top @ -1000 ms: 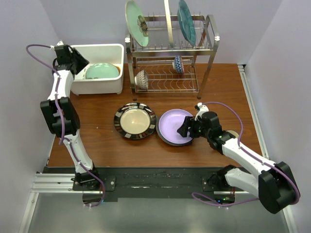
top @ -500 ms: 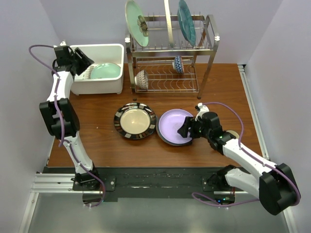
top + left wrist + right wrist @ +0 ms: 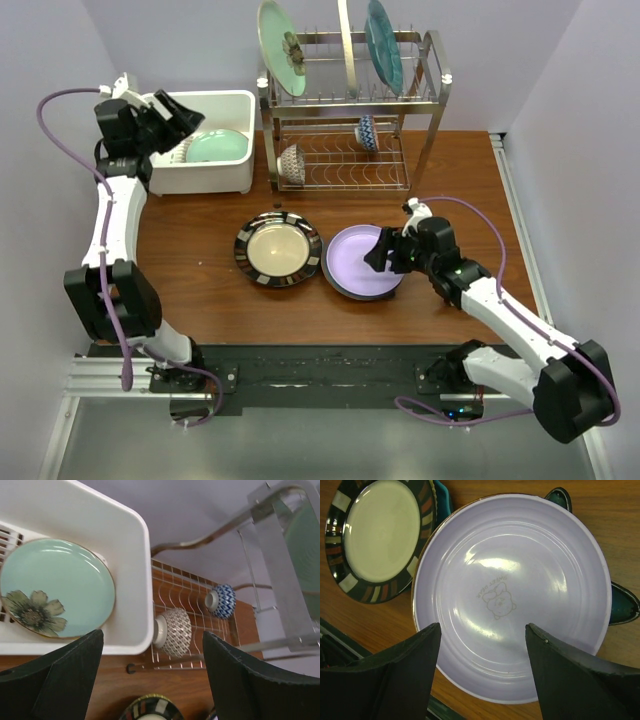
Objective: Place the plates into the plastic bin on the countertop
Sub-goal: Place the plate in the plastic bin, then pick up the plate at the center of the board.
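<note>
The white plastic bin (image 3: 203, 178) stands at the back left; it also shows in the left wrist view (image 3: 131, 565). A pale green plate with a flower motif (image 3: 216, 146) (image 3: 56, 587) lies inside it. My left gripper (image 3: 186, 124) (image 3: 152, 636) hovers open and empty above the bin's left end. A black-striped plate with a cream centre (image 3: 278, 249) (image 3: 380, 537) and a lavender plate (image 3: 355, 270) (image 3: 512, 590) lie side by side on the table. My right gripper (image 3: 378, 252) (image 3: 482, 626) is open just above the lavender plate. Dark blue points (image 3: 624, 605) stick out from under the lavender plate.
A two-tier steel dish rack (image 3: 432, 95) stands right of the bin. It holds a pale green flowered plate (image 3: 280, 45), a teal plate (image 3: 384, 45) and two small patterned bowls (image 3: 292, 163) (image 3: 367, 131). Walls close in on the left, right and back.
My left arm has swung outward to the left and its gripper has lifted off the pale green plate, which stays in the bin. My right gripper has risen a little over the lavender plate.
</note>
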`<state>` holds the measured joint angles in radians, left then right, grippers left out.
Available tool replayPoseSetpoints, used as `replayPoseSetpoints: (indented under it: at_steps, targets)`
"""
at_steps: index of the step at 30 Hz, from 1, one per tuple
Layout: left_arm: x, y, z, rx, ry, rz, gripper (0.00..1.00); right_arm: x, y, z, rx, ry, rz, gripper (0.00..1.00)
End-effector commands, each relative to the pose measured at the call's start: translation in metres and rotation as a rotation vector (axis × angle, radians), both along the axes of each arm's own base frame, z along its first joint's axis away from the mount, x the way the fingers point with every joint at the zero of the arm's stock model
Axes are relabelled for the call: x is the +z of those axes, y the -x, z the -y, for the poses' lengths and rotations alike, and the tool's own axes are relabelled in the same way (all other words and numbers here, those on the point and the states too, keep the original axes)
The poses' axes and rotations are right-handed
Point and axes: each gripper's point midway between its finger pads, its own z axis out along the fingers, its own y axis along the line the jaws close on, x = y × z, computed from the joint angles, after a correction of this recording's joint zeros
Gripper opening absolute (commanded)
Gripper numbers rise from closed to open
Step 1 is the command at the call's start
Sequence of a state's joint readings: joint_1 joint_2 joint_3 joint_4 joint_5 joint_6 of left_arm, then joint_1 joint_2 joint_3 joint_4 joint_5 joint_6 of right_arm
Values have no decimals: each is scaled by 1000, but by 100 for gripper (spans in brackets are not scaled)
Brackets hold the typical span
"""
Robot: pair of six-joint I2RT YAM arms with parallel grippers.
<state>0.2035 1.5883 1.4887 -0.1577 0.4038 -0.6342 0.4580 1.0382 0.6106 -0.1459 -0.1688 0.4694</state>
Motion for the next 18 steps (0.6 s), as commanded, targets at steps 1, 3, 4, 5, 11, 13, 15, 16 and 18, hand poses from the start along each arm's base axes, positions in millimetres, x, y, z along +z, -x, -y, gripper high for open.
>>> replayPoseSetpoints:
  at_steps: [1,3,4,5,11,13,15,16,18]
  targets:
    - [11,31,49,-148,-35,57,85,22,-3,11,-49,39,37,72]
    - [-2,43,66,-188,-36,33,85,21,-3,22,-88,79,38,72]
    - [1,52,73,-210,-42,45,85,21,-2,26,-101,88,34,72]
    - [-9,57,79,-229,-39,27,85,19,1,30,-114,102,22,72]
    - [-28,90,110,-361,-52,-4,84,12,3,52,-213,175,-9,71]
    - [-35,97,119,-404,-55,-18,82,10,3,55,-235,185,-14,71]
    - [-42,106,137,-458,-58,-40,82,8,2,60,-259,202,-17,71]
    - [-47,107,142,-478,-69,-50,81,6,3,62,-266,208,-26,71]
    - [-53,114,159,-527,-74,-71,81,4,3,66,-287,226,-32,71]
